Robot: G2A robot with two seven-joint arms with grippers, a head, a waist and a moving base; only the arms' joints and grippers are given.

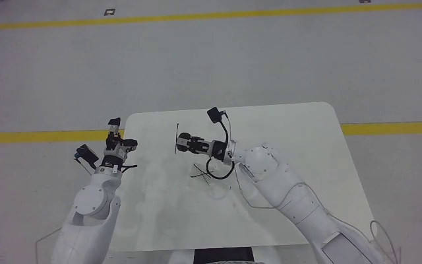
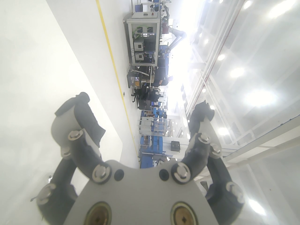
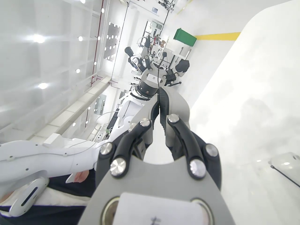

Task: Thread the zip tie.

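Zip tie [image 1: 177, 138]: thin black strip pinched between the closed fingers of the right gripper [image 3: 160, 105], projecting past the fingertips, over the white table [image 1: 283, 132]. Left gripper [image 2: 142, 103]: fingers spread wide, holding nothing, at the table's left edge, well apart from the tie.

White table [image 1: 290, 132] bears loose black zip ties [image 1: 201, 173]
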